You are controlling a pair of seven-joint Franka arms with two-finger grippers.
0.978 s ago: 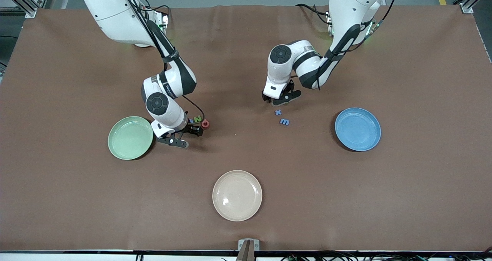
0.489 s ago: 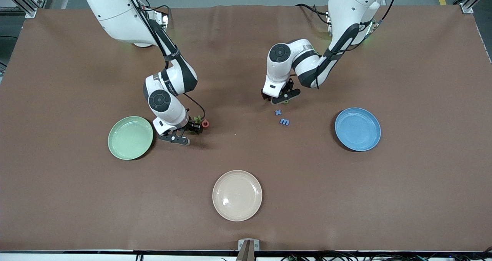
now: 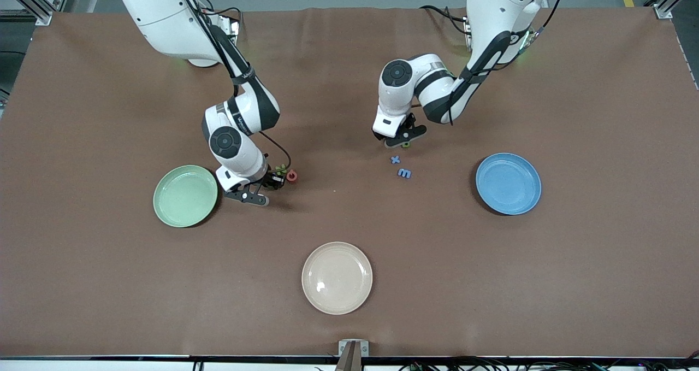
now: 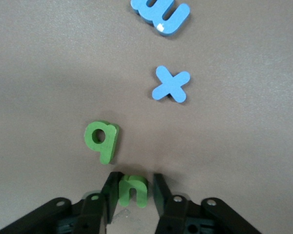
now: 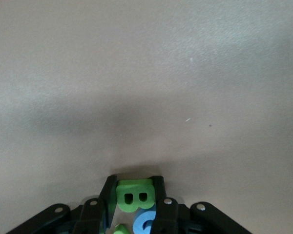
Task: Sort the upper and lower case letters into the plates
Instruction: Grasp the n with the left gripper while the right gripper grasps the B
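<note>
My left gripper (image 4: 132, 195) is closing on a green "n" (image 4: 132, 189), low on the bench beside a green "q" (image 4: 103, 140), blue "x" (image 4: 171, 90) and half cut-off blue "m" (image 4: 162, 14). My right gripper (image 5: 135, 202) pinches a green "B" (image 5: 133, 196); the blue letter (image 5: 145, 222) under it is mostly hidden. The mint plate (image 3: 185, 196) and blue plate (image 3: 508, 183) sit at opposite ends.

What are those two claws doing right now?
Left claw closing on green letter n. Right claw shut on green letter B. Green plate and blue plate hold nothing. Nothing in the way.
</note>
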